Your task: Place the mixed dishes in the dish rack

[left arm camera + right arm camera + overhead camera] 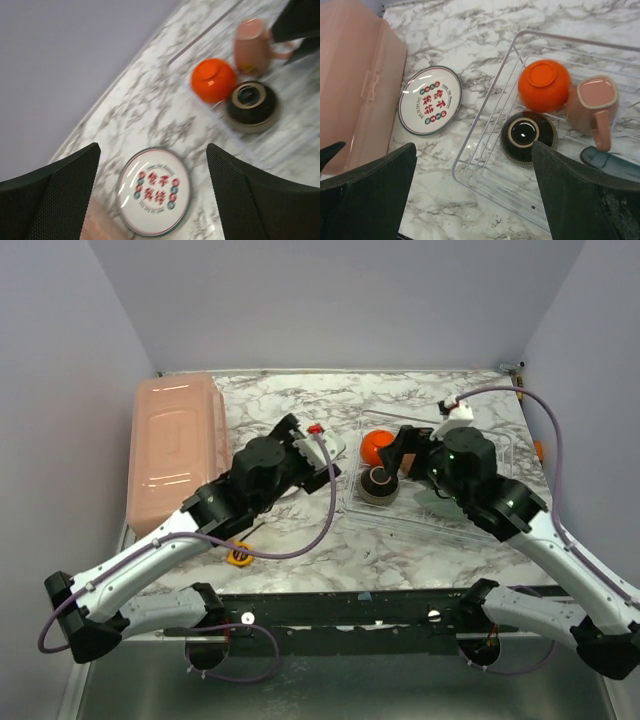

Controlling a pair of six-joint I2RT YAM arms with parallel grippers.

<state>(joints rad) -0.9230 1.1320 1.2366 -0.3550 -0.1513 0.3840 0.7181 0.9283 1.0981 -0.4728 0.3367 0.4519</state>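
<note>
Top view: left arm [250, 475] reaches over the table [300, 540] just left of the rack [395, 520]; right arm [470, 465] hangs over the rack itself. Orange bowl [378, 447] and dark bowl [379, 483] sit in the rack's left end, the orange one farther back. The arms hide most else there. Pink tub [175, 450] lies along the table's left edge, and a yellow tape measure [239, 556] lies near the front edge. White-grey marble top, plain grey walls on three sides. Left wrist, blurred: left jaws released wide, nothing between them. A round white plate [153, 191] with red characters lies flat on the table under the gap, outside the rack. Beyond it, orange bowl [214, 80] and dark bowl [251, 104] sit just beside each other, with the mug [252, 45] behind. Right wrist: right jaws also wide and empty, above the rack's left rim [485, 125]. Only here is the layout plain: round plate [430, 100] between tub [350, 90] and rack; both bowls [544, 86] [527, 135] foot-up inside; mug [592, 107] right of the orange bowl; teal plate [612, 164] edging in beside the mug.
</note>
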